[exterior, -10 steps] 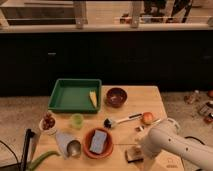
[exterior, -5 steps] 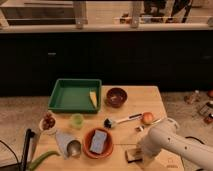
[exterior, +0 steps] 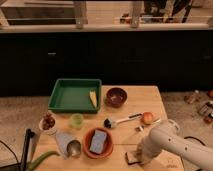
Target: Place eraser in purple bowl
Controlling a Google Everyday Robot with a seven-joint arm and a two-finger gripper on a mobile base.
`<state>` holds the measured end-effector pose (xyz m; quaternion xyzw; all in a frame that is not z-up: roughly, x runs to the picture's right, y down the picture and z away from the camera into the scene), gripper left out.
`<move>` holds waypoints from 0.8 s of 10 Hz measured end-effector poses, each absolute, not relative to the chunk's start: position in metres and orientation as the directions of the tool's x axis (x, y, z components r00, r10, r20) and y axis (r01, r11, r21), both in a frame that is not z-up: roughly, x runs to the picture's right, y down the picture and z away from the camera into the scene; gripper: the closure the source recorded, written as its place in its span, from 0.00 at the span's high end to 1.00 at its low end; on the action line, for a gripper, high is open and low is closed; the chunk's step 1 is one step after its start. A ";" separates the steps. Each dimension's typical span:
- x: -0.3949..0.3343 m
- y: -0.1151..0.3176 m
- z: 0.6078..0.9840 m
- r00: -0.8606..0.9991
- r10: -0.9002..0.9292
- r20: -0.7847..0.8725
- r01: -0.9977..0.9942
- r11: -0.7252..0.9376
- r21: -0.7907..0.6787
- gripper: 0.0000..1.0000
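barely begun: pincer point(exterior: 137, 156) down at the eraser point(exterior: 130, 158) near the front edge of the desk point(exterior: 146, 100), grip state impossible to tell, with lifting, carrying and dropping into the purple bowl point(exterior: 116, 96), well apart, left to do.

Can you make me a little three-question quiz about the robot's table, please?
1. True or false: the blue sponge lies in the orange bowl.
2. The gripper is low at the near edge of the table. Which thing is nearest it? A green tray, B eraser, C purple bowl.
3. Fill in: the eraser lies on the ___, not in the purple bowl.
Key: 1 true; 2 B; 3 table.
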<state>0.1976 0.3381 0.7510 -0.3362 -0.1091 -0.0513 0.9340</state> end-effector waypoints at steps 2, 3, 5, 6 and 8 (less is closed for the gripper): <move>0.199 0.338 0.751 0.970 -0.022 0.242 0.170 0.772 -0.612 0.00; 0.199 0.338 0.750 0.968 -0.019 0.248 0.172 0.774 -0.610 0.00; 0.202 0.337 0.747 0.969 -0.027 0.245 0.176 0.772 -0.611 0.00; 0.201 0.334 0.745 0.969 -0.028 0.246 0.177 0.773 -0.609 0.00; 0.199 0.330 0.742 0.968 -0.033 0.248 0.181 0.778 -0.602 0.00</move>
